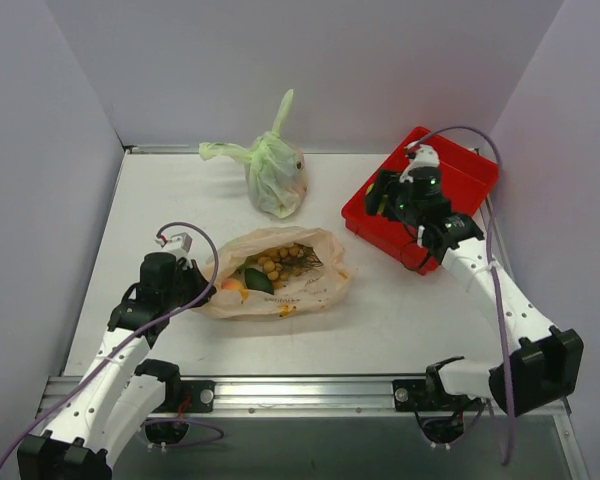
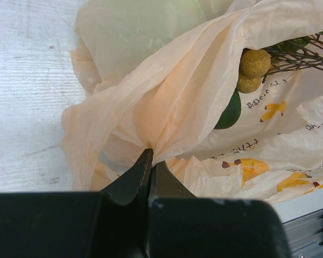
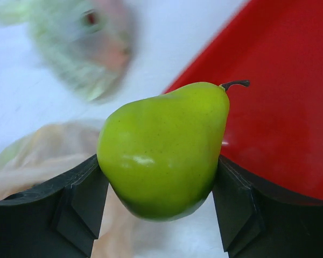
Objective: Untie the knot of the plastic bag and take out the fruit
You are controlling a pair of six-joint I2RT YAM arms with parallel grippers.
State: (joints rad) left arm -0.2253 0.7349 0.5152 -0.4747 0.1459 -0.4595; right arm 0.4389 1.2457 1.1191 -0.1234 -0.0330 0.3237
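The pale orange plastic bag [image 1: 280, 275] lies open on the table, with small brown balls [image 1: 280, 262], a dark green avocado and an orange fruit showing inside. My left gripper [image 2: 152, 161] is shut on a fold of the bag's edge [image 2: 167, 107] at its left end; brown balls [image 2: 253, 67] show in the opening. No knot is visible on this bag. My right gripper [image 3: 159, 183] is shut on a green pear [image 3: 164, 148] and holds it over the near-left edge of the red tray [image 3: 280, 107]. In the top view the right gripper [image 1: 385, 195] is at the tray's left side.
A tied translucent green bag [image 1: 275, 170] stands at the back of the table; it shows blurred in the right wrist view [image 3: 81, 48]. The red tray [image 1: 460, 180] sits at the back right. Grey walls close the table on three sides.
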